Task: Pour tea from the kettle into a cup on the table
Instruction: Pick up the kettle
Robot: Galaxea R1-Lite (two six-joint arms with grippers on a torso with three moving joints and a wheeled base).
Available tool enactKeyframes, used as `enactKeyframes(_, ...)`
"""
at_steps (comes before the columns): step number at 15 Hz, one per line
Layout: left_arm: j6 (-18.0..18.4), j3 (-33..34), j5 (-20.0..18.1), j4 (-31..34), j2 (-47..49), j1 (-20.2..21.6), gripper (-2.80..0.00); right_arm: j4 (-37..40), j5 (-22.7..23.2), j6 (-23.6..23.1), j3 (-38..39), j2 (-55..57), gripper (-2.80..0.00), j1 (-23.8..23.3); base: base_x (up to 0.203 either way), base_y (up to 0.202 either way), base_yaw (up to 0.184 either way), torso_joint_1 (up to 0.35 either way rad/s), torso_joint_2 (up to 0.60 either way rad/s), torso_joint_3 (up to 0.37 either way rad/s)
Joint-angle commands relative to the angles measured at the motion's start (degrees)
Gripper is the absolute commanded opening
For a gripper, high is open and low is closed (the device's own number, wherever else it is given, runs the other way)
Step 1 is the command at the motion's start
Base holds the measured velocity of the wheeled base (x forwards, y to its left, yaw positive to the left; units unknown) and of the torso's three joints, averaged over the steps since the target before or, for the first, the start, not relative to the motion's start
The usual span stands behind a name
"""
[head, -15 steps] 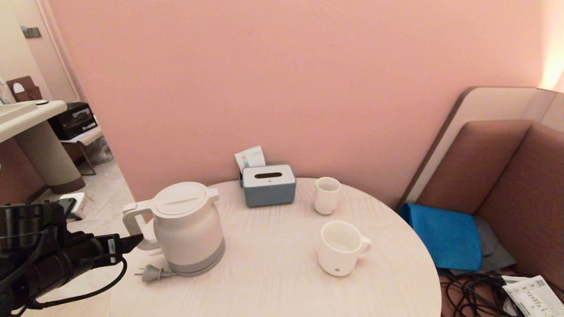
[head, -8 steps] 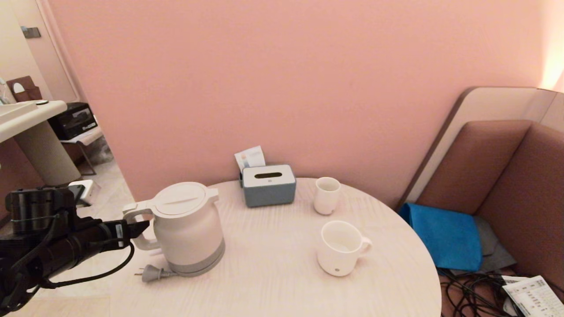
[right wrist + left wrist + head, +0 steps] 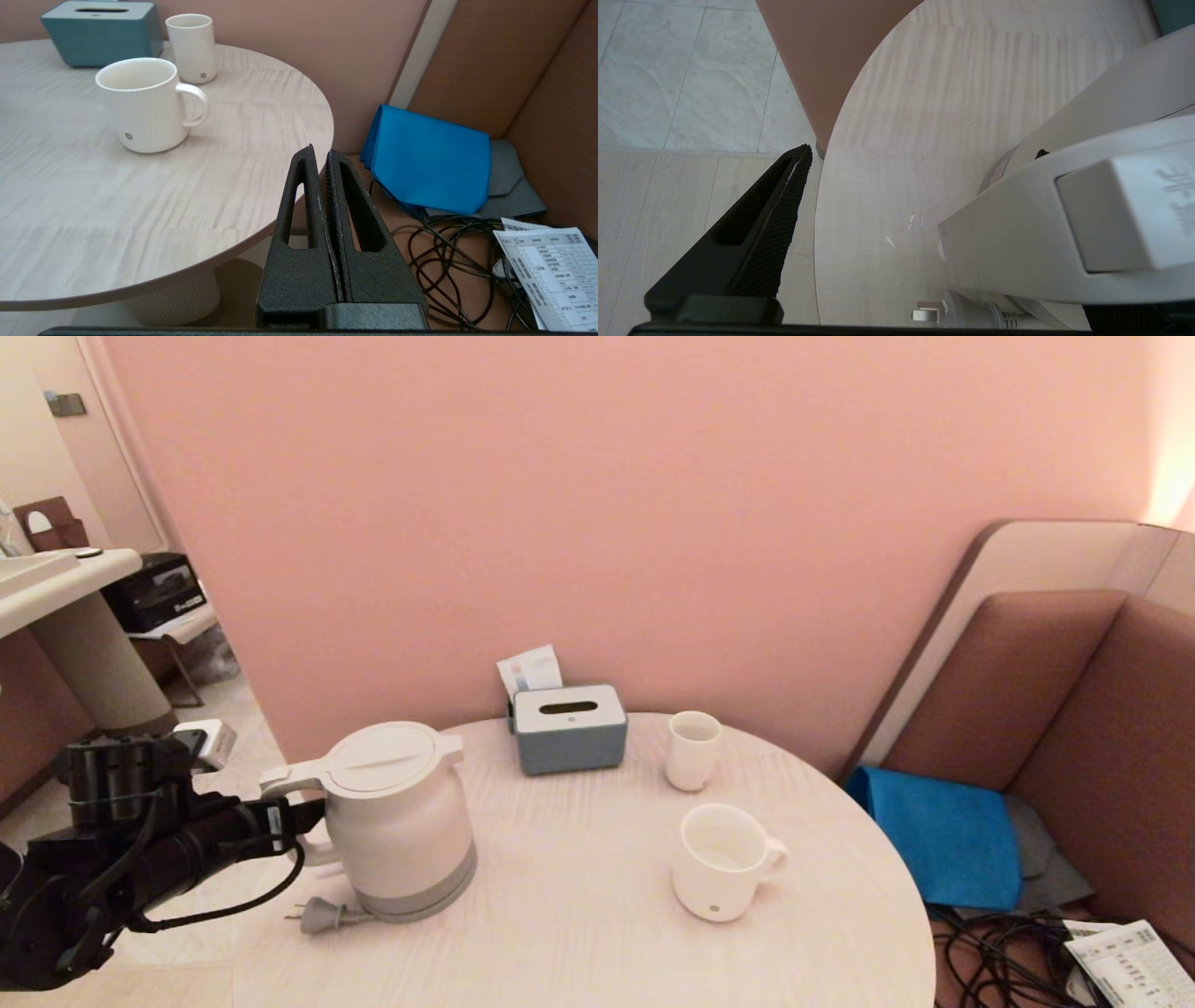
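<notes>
At far left, left gripper (image 3: pixel 303 814): jaws apart, straddling the loop handle of the kettle (image 3: pixel 397 821), not yet clamped. Kettle stands on the table (image 3: pixel 579 915), left side; power plug (image 3: pixel 322 917) beside its base. Risk: a lift may drag the cord. Cup (image 3: pixel 719 863): right of centre, well apart. Right gripper (image 3: pixel 322 154): jaws together, off the table's edge.

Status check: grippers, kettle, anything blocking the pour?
Left gripper open at kettle handle, not clamped. Right gripper shut, parked off table edge. Cup upright; path clear.
</notes>
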Motion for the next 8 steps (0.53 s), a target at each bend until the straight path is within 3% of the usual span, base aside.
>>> enactKeyframes(1, -0.04, -0.3, -0.03, -0.29, 0.55, -0.08, 0.0, 0.0, 0.0, -0.02, 0.0, 0.07, -2.8, 0.04, 0.0, 0.0, 0.0, 0.0, 0.0, 0.0)
enactKeyframes(8, -0.13, -0.38, -0.06, -0.38, 0.46, -0.78, 0.0, 0.0, 0.0, -0.02, 0.0, 0.07, -2.8, 0.04, 0.0, 0.0, 0.0, 0.0, 0.0, 0.0)
